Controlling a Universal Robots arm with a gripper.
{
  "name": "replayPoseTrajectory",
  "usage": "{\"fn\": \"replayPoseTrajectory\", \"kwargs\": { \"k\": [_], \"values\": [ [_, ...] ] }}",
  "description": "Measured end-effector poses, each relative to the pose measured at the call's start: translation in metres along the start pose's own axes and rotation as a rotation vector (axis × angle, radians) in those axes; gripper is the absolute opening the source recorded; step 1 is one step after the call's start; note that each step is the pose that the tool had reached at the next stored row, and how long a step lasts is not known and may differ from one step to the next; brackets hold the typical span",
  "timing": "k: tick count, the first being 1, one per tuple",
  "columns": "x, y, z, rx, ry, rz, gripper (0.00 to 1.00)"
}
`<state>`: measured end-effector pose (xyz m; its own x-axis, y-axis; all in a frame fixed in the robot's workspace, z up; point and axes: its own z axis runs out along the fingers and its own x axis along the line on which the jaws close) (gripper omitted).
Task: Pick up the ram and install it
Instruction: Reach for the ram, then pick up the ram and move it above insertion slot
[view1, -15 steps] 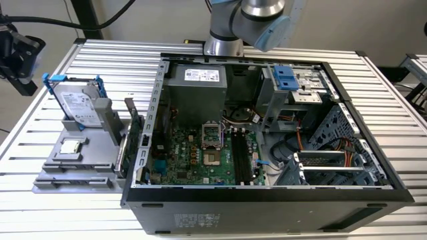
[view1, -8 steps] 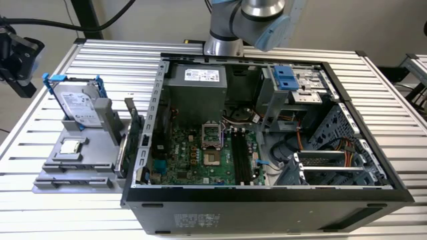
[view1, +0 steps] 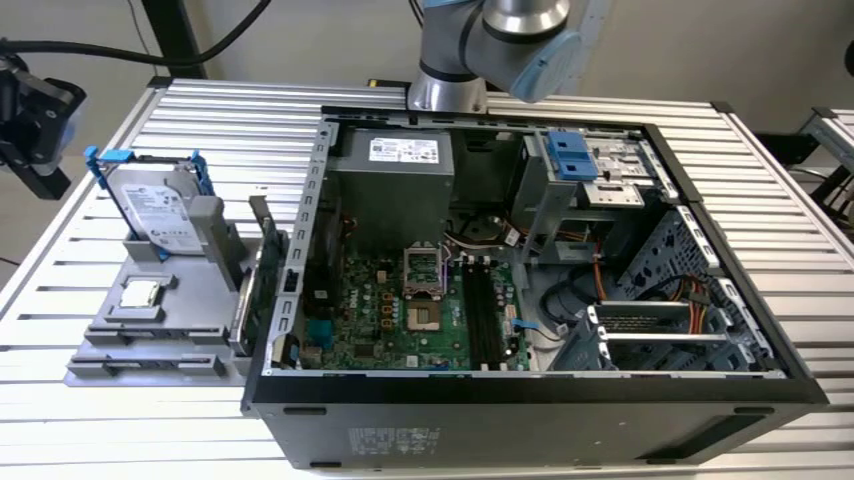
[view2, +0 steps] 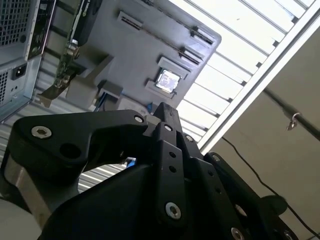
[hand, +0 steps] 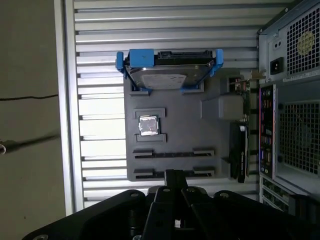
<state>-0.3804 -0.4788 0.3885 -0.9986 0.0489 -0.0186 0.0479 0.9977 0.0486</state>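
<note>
The ram is in view. My gripper hangs high over the table, outside the open computer case, and its black fingers meet at the tip with nothing seen between them. Below it lies the grey holder tray, whose two long narrow cradles each hold a thin ram stick. Inside the case, the long black slots run beside the green motherboard. The arm comes in over the case's back.
The tray carries a hard drive in a blue bracket, a square processor chip and an upright expansion card. The case's rear panel stands right beside the tray. The ribbed metal table ends near the tray.
</note>
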Motion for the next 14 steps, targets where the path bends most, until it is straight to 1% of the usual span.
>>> {"fn": "replayPoseTrajectory", "kwargs": {
  "k": [14],
  "values": [
    [-0.0001, -0.0033, 0.0007, -0.0001, -0.0001, 0.000, 0.00]
  ]
}}
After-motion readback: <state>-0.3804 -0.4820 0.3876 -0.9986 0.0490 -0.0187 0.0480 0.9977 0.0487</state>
